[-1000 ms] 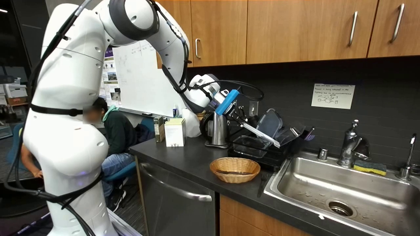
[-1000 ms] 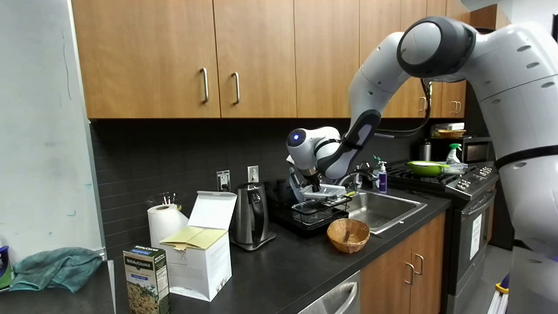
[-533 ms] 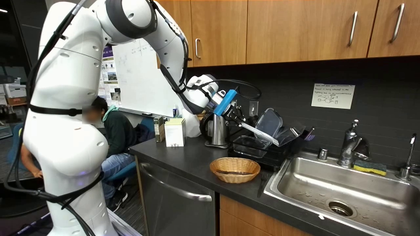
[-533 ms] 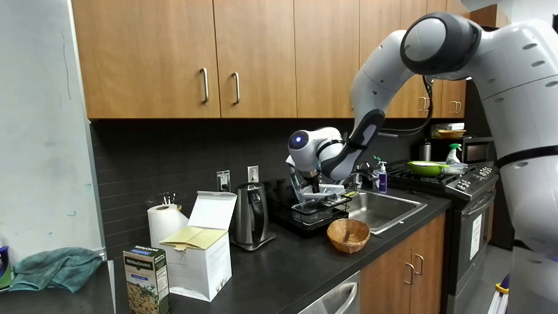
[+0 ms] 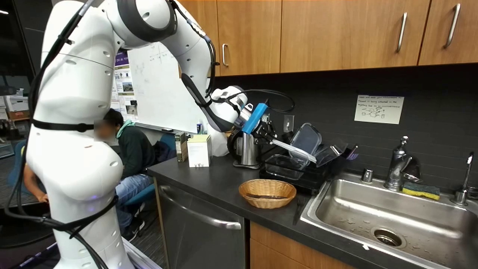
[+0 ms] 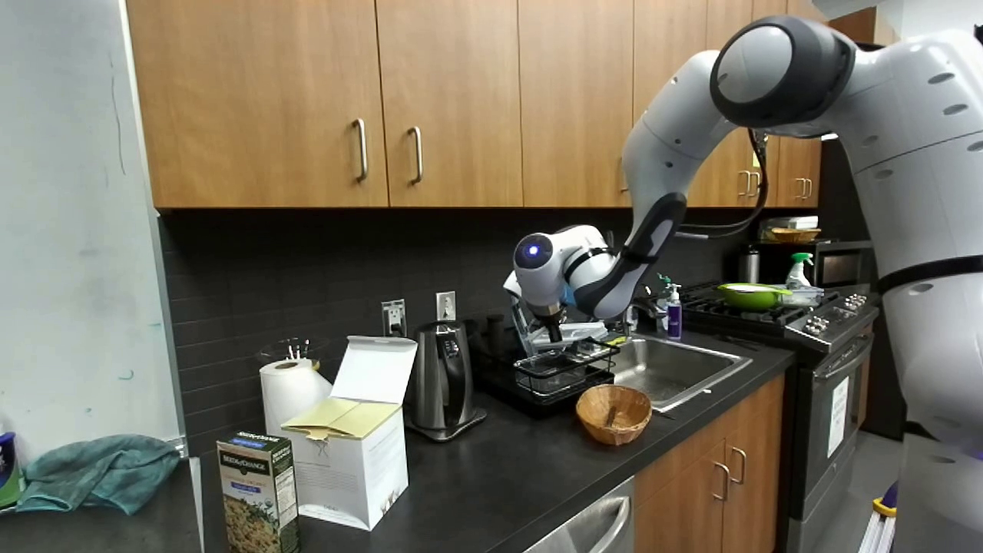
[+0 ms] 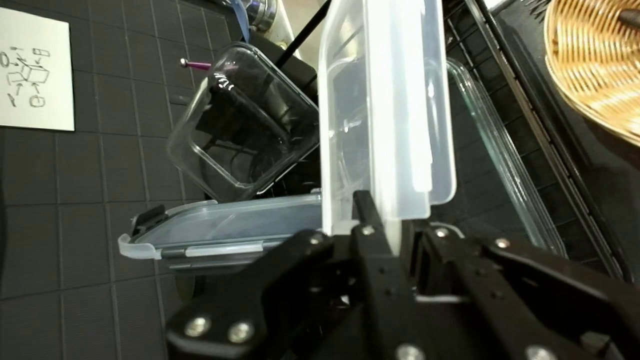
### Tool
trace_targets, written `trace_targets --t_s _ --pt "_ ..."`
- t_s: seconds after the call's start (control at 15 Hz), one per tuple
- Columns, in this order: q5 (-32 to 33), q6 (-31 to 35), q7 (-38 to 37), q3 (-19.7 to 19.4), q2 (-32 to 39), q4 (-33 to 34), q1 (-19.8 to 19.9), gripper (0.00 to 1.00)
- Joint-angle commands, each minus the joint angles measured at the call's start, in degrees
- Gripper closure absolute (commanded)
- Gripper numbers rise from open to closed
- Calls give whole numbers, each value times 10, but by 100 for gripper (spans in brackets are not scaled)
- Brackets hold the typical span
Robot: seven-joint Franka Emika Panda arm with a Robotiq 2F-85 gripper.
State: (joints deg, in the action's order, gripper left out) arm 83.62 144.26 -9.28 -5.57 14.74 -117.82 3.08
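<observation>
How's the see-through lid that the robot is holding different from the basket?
The lid is whitish, see-through plastic; the basket is tan and woven. The lid is flattish, the basket bowl-shaped. The lid is held in the gripper; the basket sits on the counter.

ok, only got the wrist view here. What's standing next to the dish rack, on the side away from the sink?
Observer: A metal electric kettle on the counter, seen in both exterior views.
Operator: And the translucent lid in the pincer, which end is lower?
Observer: In an exterior view, its free end looks lower than the gripped end.
Operator: Anyone around?
Observer: Yes, in an exterior view a person sits in the background, past the counter's end.
</observation>
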Motion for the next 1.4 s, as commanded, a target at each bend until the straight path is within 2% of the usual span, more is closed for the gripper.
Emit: trace_targets --t_s 0.0,0.33,0.8,1.2,1.27,1.33 --pt "40 27 -26 9 -21 -18 4 96" --pt "83 45 -51 5 -20 -23 11 96" --pt "208 72 -154 -6 -22 -37 16 96" --pt "262 78 -218 -3 -27 -53 16 96" --pt "266 78 -225 -3 -28 -54 16 61" --pt "269 79 -229 -3 -28 -55 16 60"
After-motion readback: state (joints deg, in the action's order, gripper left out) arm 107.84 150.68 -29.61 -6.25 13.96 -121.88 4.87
